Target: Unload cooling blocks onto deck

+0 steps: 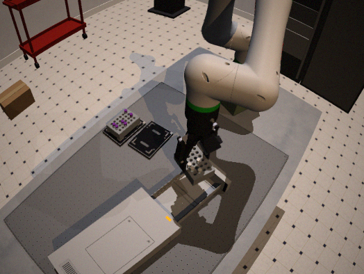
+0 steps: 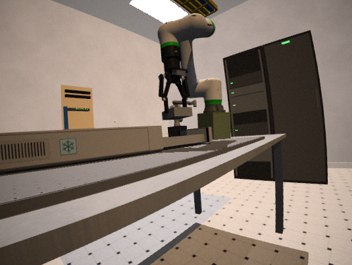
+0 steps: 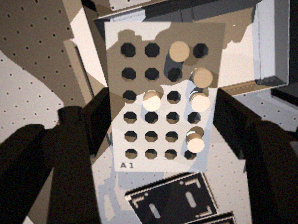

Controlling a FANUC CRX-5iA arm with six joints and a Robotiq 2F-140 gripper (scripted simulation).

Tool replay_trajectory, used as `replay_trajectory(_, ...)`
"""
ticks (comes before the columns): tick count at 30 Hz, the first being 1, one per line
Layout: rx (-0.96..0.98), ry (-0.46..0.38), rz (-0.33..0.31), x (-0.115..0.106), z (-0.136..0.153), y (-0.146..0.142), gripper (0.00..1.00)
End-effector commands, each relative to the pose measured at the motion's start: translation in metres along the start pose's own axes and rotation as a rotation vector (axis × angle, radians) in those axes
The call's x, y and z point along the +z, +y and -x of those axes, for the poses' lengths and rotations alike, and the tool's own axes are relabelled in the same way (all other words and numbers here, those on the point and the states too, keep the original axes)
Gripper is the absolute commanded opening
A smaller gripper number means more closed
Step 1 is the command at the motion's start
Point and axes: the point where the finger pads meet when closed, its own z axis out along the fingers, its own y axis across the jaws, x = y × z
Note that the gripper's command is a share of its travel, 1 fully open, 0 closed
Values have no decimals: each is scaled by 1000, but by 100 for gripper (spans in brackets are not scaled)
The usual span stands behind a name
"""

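Note:
My gripper (image 1: 196, 155) (image 2: 175, 109) (image 3: 161, 102) is shut on the grey cooling block with white-capped tubes (image 1: 199, 165) (image 2: 177, 114) (image 3: 162, 95). It holds the block level, a little above the open drawer (image 1: 222, 183) (image 2: 189, 134) (image 3: 268, 47) of the cooler COLD (image 1: 114, 236) (image 2: 84, 141). Several white caps stand in its bores. COLD's orange lamp (image 1: 168, 218) is lit. The block with violet caps (image 1: 123, 123) sits on the far black slot D2 (image 1: 119, 142). The nearer slot D1 (image 1: 151, 139) (image 3: 165, 212) is bare.
The arm's green pedestal (image 2: 215, 124) stands at the table's back. A dark cabinet (image 2: 285, 107) stands to the right of the table. A red cart (image 1: 52, 31) and a cardboard box (image 1: 15, 99) are on the floor, far off.

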Motion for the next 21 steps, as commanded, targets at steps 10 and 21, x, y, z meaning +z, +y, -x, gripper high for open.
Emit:
replay_trajectory(10, 326, -1, 5, -1, 32, 5, 10)
replay_trajectory(21, 566, 0, 6, -1, 56, 9, 10)
